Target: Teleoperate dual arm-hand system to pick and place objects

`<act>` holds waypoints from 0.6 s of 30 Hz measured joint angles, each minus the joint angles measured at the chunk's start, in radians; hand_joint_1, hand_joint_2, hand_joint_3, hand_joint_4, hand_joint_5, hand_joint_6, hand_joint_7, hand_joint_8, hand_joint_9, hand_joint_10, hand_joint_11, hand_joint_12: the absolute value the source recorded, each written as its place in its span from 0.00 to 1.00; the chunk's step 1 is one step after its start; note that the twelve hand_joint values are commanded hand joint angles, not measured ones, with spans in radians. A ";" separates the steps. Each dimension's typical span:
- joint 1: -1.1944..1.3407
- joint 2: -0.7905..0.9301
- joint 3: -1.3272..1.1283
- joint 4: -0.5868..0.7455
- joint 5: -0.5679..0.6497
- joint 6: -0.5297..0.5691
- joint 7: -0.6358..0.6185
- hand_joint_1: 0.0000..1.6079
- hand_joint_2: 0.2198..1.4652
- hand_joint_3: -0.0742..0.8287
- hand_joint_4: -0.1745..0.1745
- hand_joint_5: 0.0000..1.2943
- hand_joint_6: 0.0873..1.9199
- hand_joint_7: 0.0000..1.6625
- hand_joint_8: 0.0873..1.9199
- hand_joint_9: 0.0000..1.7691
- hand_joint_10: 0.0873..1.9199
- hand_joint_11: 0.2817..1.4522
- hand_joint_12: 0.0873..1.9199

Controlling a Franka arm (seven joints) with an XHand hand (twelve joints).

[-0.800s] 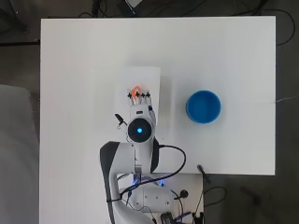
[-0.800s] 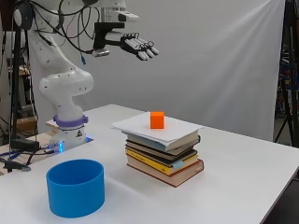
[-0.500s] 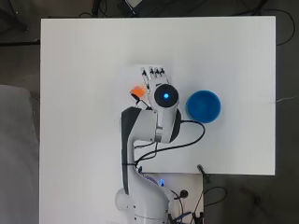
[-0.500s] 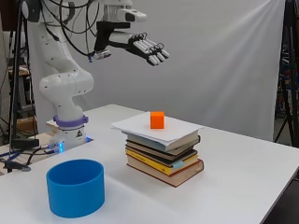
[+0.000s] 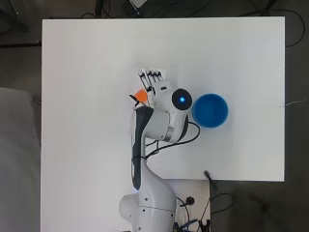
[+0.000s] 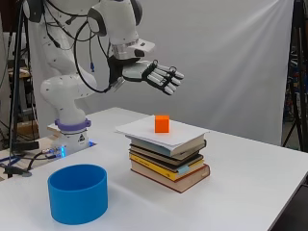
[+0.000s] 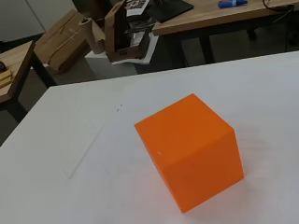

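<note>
Hand (image 6: 153, 71) — fingers (image 6: 169, 80) extended and slightly spread, holding nothing. The orange cube (image 6: 162, 123) sits below the fingers, well clear of them, on a white sheet topping the stack of books (image 6: 168, 161). Blue bowl (image 6: 77, 193) — on the table (image 6: 250, 192), well apart from the fingers.

Hand comes down and forward over the books

In the side view the hand (image 6: 153, 72) now hangs lower than in the earlier pictures, above the orange cube (image 6: 162, 123) on the stack of books (image 6: 168, 156), with its fingers (image 6: 168, 79) reaching out past the cube. From overhead the arm (image 5: 161, 125) has swung from straight up the view toward the blue bowl (image 5: 210, 110), then bent back; the hand now reaches over the top sheet, and the cube shows at its side.
</note>
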 joint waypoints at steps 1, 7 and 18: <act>0.001 0.005 -0.002 -0.006 -0.004 0.007 -0.037 0.10 0.63 0.07 0.78 0.19 0.00 0.19 0.00 0.26 0.00 0.17 0.00; -0.001 0.033 -0.010 -0.111 -0.019 0.068 -0.095 0.12 0.61 0.08 0.77 0.28 0.00 0.22 0.00 0.27 0.00 0.17 0.00; -0.013 0.063 -0.018 -0.228 0.041 0.202 0.107 0.12 0.58 0.07 0.75 0.23 0.00 0.23 0.00 0.26 0.00 0.18 0.00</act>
